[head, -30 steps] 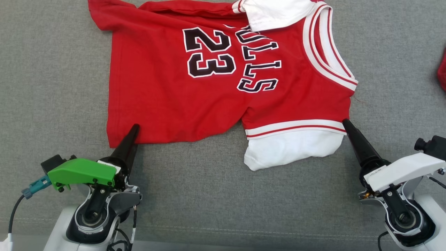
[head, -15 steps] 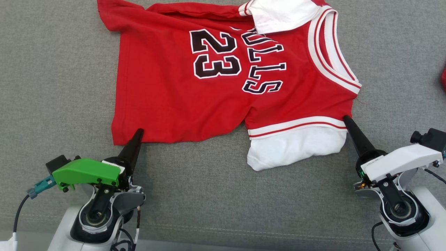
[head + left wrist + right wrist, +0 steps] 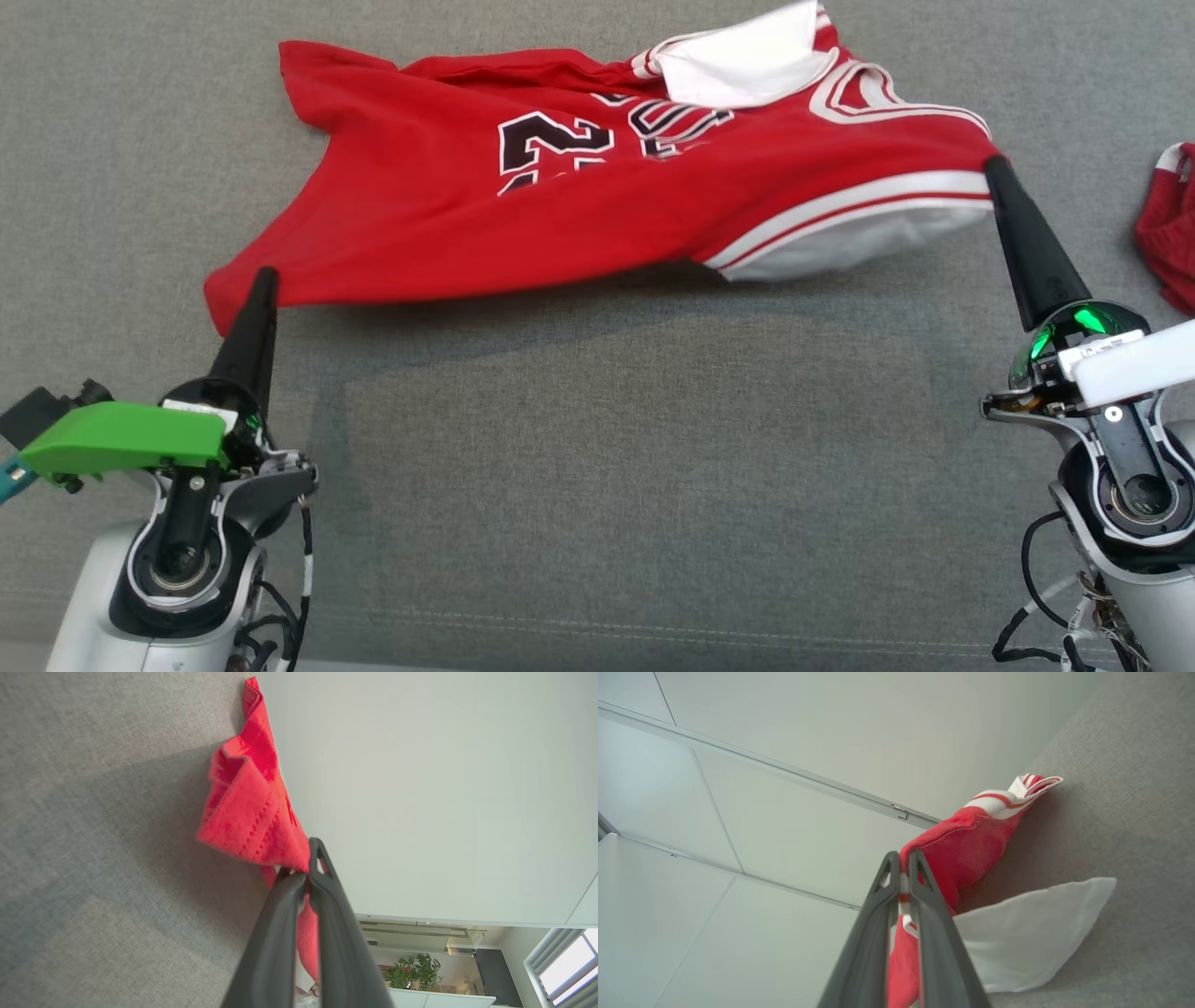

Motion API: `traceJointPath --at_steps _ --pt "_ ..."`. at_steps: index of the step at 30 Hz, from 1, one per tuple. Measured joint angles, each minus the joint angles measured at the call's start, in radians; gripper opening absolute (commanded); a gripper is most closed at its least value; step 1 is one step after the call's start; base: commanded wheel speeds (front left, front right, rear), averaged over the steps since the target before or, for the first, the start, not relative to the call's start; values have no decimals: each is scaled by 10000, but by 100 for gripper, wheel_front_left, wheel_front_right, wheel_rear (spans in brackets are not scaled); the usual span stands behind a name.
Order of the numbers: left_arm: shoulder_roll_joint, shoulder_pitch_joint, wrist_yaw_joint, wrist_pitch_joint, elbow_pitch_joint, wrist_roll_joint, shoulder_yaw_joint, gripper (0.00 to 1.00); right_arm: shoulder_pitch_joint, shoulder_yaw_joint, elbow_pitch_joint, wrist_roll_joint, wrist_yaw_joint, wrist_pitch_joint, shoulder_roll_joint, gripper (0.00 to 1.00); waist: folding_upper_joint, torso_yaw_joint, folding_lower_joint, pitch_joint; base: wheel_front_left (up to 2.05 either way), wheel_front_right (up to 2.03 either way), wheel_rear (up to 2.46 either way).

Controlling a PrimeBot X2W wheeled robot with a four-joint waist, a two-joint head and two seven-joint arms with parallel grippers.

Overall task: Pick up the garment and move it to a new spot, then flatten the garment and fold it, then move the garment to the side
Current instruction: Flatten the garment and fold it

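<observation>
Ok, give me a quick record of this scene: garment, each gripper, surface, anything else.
garment: red jersey, near edge held up, far side on the surface
left gripper: shut on jersey's hem corner
right gripper: shut on jersey's striped trim
surface: grey fabric
other: red cloth at the right edge

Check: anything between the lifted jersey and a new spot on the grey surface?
Nothing visible on the near side: the left gripper and right gripper are shut on corners of the jersey, and the grey surface toward the robot shows no obstacle. Rightward, another red garment lies at the head view's edge.
</observation>
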Motion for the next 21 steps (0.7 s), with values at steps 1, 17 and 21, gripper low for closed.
traceJointPath --at_steps 1,17,21 --pt "35 0 -54 -90 -211 46 79 0 -41 -54 -290 132 127 -4 42 0 0 -14 0 -91 0 0 0" --pt "1189 78 456 -803 -4709 1197 1020 0 -49 -959 -4535 1438 378 -272 466 0 0 -376 0 -1724 0 0 0" --pt "1570 -79 685 -491 -5394 1281 834 0 -141 -1227 -4938 1526 -418 -238 213 0 0 -514 0 -1675 0 0 0"
